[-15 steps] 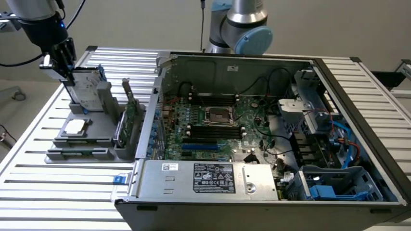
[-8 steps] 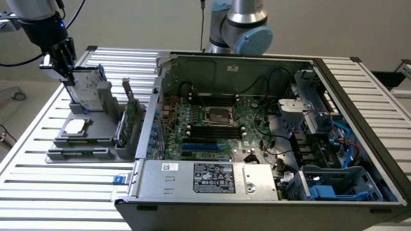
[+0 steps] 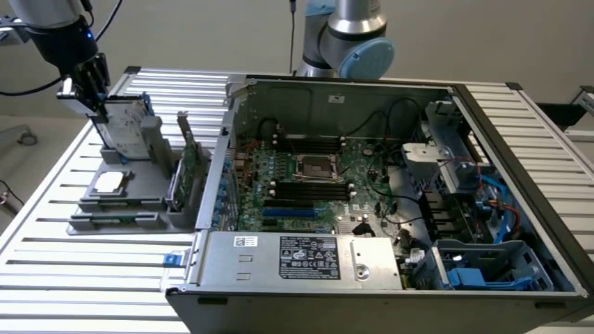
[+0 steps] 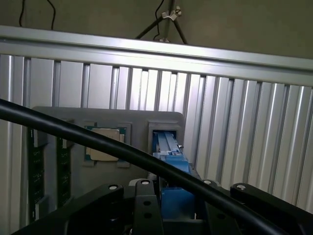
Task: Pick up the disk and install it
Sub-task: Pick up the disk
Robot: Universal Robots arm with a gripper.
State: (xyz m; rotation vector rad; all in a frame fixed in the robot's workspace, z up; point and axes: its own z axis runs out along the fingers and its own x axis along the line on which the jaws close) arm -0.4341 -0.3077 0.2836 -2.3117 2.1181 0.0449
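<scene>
Disk stands upright in the grey holder beside the open case, your gripper clamped on its blue-framed edge: you're at the pick-up, and lifting it calls for a straight pull along the slot.

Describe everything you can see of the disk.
The disk is a flat silver-grey metal slab in a blue plastic carrier. It stands upright on edge in the grey holder, at the exterior view's left, outside the case. The gripper sits at its top edge; it is gripping the disk.
</scene>
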